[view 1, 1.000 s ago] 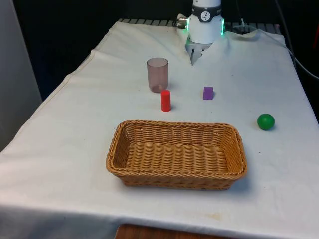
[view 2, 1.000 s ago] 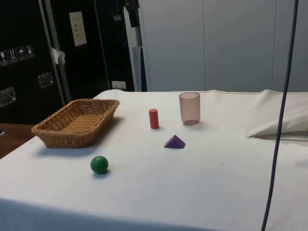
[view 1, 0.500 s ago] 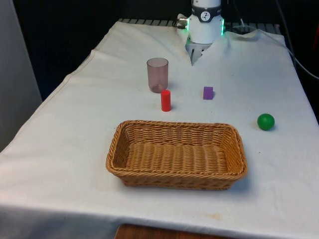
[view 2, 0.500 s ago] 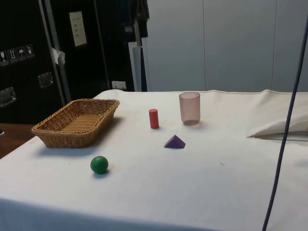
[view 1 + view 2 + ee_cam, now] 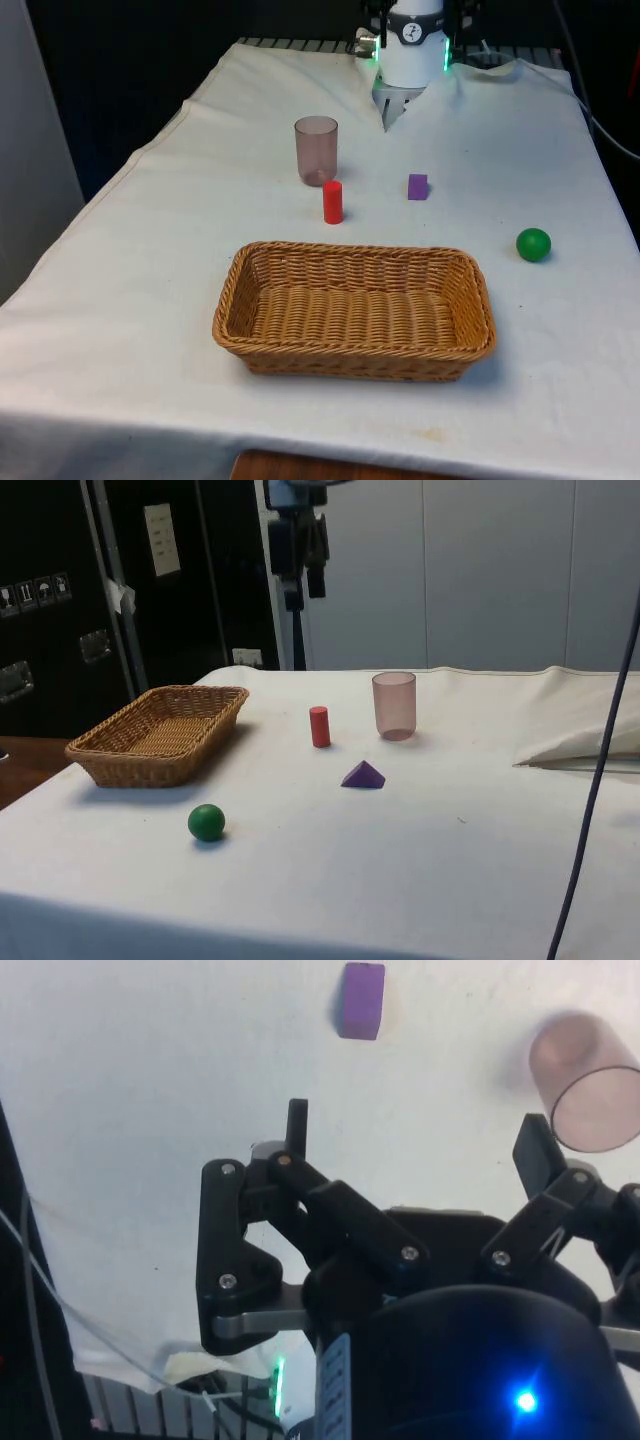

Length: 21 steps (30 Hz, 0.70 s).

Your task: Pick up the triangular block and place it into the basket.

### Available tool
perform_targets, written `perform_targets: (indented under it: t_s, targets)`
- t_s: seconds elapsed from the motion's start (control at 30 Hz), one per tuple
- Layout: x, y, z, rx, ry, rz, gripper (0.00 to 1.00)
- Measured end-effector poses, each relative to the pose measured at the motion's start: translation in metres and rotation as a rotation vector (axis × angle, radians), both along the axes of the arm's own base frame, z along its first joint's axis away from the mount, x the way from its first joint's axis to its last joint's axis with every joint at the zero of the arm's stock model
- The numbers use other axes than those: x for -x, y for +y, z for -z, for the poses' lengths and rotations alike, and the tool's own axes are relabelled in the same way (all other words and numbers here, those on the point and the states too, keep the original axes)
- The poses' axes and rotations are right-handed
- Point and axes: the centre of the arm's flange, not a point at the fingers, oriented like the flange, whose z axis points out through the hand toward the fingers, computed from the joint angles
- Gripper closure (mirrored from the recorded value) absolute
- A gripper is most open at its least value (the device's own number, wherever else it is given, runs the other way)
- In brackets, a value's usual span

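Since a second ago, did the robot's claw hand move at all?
Yes. In the side view the gripper has come into sight high above the red cylinder, where before just its fingers showed at the top edge.

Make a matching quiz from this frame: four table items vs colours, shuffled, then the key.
Items:
1. ball
2. cylinder
3. triangular block
4. basket

Colours:
A. purple
B. tan wicker
C. green
D. red

Pairs: 1-C, 2-D, 3-A, 4-B
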Motion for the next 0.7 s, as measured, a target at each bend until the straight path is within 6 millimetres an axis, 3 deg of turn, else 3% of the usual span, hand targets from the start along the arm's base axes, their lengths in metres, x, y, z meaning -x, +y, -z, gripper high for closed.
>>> perform_targets:
  t_s: [0.7]
  targets:
    - [0.025,0.007,0.061,0.003,-0.033,-0.012,0.00]
